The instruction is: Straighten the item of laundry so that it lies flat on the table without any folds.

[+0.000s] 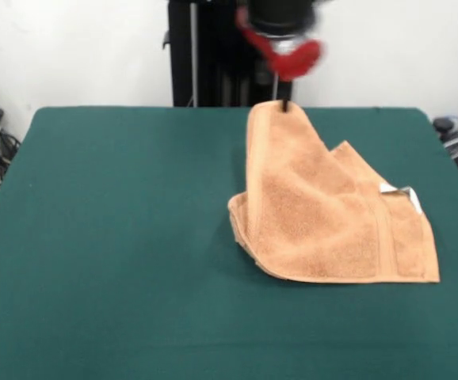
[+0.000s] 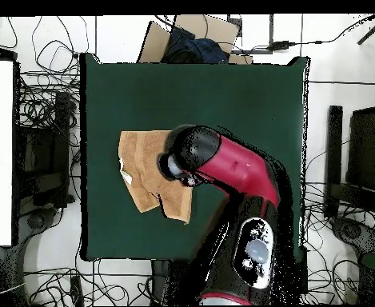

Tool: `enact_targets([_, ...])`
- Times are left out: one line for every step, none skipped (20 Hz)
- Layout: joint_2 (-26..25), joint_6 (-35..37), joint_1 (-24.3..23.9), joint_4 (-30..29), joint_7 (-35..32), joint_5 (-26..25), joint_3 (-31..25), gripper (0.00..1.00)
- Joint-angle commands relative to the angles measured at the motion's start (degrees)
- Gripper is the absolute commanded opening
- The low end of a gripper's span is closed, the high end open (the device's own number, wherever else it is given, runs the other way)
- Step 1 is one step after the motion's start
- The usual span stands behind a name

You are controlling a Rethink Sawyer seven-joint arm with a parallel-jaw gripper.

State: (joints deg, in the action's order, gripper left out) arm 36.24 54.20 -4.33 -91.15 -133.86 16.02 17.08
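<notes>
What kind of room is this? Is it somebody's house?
Probably not a house; it looks like a robot lab. A red robot arm stands at a green table, its end effector lifting a towel, and tangled cables cover the floor.

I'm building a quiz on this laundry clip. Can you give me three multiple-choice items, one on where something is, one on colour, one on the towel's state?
1. Seen from the front, where does the white tag sit on the towel?
A. near its right edge
B. at its left corner
C. under the hand

2. What colour is the table cover?
A. grey
B. dark green
C. white

3. How does the towel lie?
A. spread flat with no folds
B. rolled into a tube
C. one corner lifted by the hand, the rest folded on the table

Answers:
1 A, the tag shows by the right edge.
2 B, the cloth around the towel is dark green.
3 C, the top corner rises to the hand while layers overlap below.
</notes>
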Motion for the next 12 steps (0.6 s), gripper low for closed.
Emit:
enact_targets([0.9,-11.7,-5.2,-15.1,19.7,-8.2,-11.3,1.00])
enact_targets([0.8,-13.3,-6.2,-15.7,20.1,-8.9,-12.0,1.00])
enact_targets([0.4,-15.2,-7.3,-16.3,20.3,-9.9,-12.8,1.00])
enact_targets([-0.3,-17.0,-8.5,-16.9,20.6,-10.3,-13.8,1.00])
enact_targets([-1.3,-19.2,-9.6,-17.1,20.9,-11.1,-14.7,1.00])
enact_targets([-2.7,-22.1,-10.1,-16.7,20.9,-12.8,-15.1,1.00])
enact_targets([-4.4,-25.6,-10.4,-16.2,20.1,-14.4,-15.4,1.00])
enact_targets([-6.6,-28.0,-9.4,-14.7,18.4,-16.6,-14.3,1.00])
enact_targets([-9.4,-31.4,-8.1,-13.1,16.2,-18.6,-13.1,1.00])
enact_targets([-11.0,-32.8,-6.6,-11.7,14.4,-19.8,-11.8,1.00])
enact_targets([-11.7,-34.3,-5.7,-11.5,12.5,-20.1,-11.2,1.00])
enact_targets([-12.0,-34.8,-5.3,-11.5,11.1,-20.1,-11.1,1.00])
